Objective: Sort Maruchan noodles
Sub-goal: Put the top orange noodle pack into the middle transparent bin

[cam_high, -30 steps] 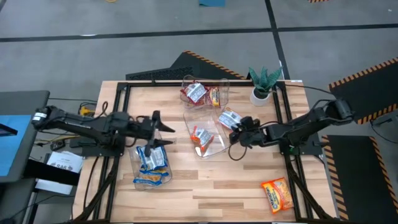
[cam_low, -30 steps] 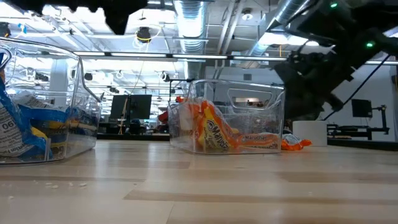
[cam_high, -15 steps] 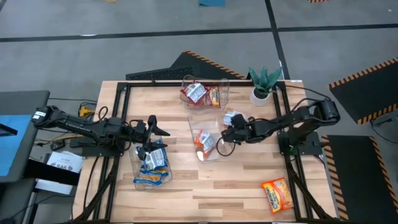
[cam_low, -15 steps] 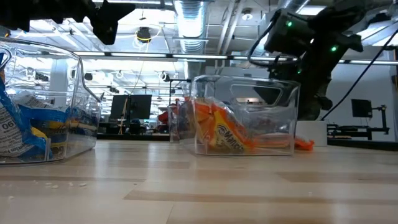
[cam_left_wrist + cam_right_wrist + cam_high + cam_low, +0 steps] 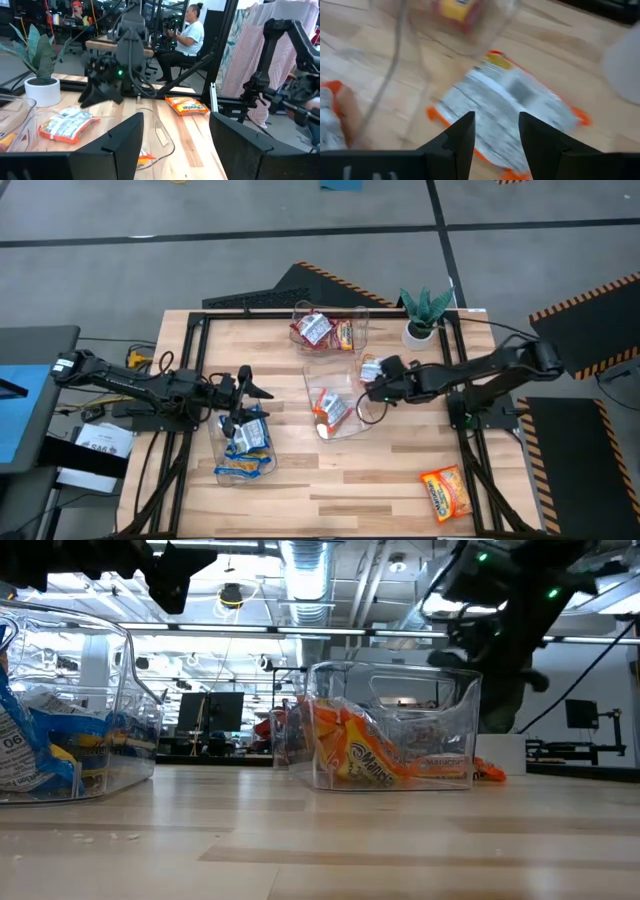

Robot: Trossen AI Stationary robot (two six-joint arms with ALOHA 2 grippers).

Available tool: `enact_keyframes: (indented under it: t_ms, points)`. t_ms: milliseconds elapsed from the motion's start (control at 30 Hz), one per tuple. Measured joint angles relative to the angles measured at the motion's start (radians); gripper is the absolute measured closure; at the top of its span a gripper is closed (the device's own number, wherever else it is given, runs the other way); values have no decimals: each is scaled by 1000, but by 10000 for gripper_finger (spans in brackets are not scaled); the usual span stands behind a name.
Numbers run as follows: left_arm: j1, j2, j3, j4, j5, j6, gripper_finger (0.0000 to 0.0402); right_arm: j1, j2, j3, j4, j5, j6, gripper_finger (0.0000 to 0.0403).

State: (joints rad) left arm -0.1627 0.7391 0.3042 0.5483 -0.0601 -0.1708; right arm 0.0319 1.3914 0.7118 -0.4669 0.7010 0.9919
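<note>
Maruchan noodles are spread across your desk (image 5: 400, 470): from above, the right end effector (image 5: 368, 390) has drawn back a little from the middle clear bin (image 5: 352, 420) since half a second ago and now sits just beside an orange-and-white packet (image 5: 373, 367) lying on the wood between that bin and the potted plant (image 5: 422, 315). The middle bin holds an orange packet (image 5: 328, 408), the far bin (image 5: 362, 330) holds red-and-white packets (image 5: 315, 329), and the near-left bin (image 5: 225, 465) holds blue packets (image 5: 246, 435), with the left end effector (image 5: 240, 408) over its far rim, unchanged. One orange packet (image 5: 446, 491) lies alone near the desk's front right corner, with bare wood around it. At desk level, the middle bin (image 5: 460, 730) shows its orange packet (image 5: 362, 755) leaning inside. Your left wrist view shows the left fingers (image 5: 125, 145) spread wide, holding nothing. Your right wrist view shows the right fingers (image 5: 462, 135) parted and empty above the orange-and-white packet (image 5: 515, 117).
</note>
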Motion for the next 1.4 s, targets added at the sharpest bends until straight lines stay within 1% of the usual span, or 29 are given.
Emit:
enact_keyframes:
  t_ms: [100,200,300,400,533,667,900,1100,1167,1200,1267,1333,1367,1400]
  points:
    - [0,0,0,-6,0,0,185,-9,-63,1,-114,-16,0,227]
    - [1,0,0,-11,0,1,185,-39,-109,1,-238,-128,-66,227]
    - [1,0,0,-13,0,1,185,-73,-120,-1,-287,-249,-175,227]
    - [1,0,0,-14,0,8,185,-94,-95,-2,-278,-298,-297,227]
    - [1,0,0,-18,-7,14,185,-110,-46,-2,-228,-306,-455,227]
    - [1,0,0,-19,-8,34,185,-129,4,-1,-173,-308,-557,227]
    - [1,0,0,-21,-27,36,185,-161,105,-1,-109,-304,-690,227]
    - [1,0,0,-21,-33,36,185,-194,187,3,-55,-236,-739,230]
    - [1,0,0,-21,-34,44,185,-199,201,3,-58,-229,-734,244]
    - [1,0,0,-21,-34,52,185,-201,203,3,-60,-227,-730,258]
    - [1,0,0,-20,-34,55,185,-205,197,3,-66,-227,-706,304]
    - [1,0,0,-20,-34,55,185,-206,179,2,-82,-240,-674,366]
    - [1,0,0,-20,-34,55,185,-206,164,1,-94,-251,-658,381]
    - [1,0,0,-20,-34,55,185,-206,144,0,-115,-267,-643,385]
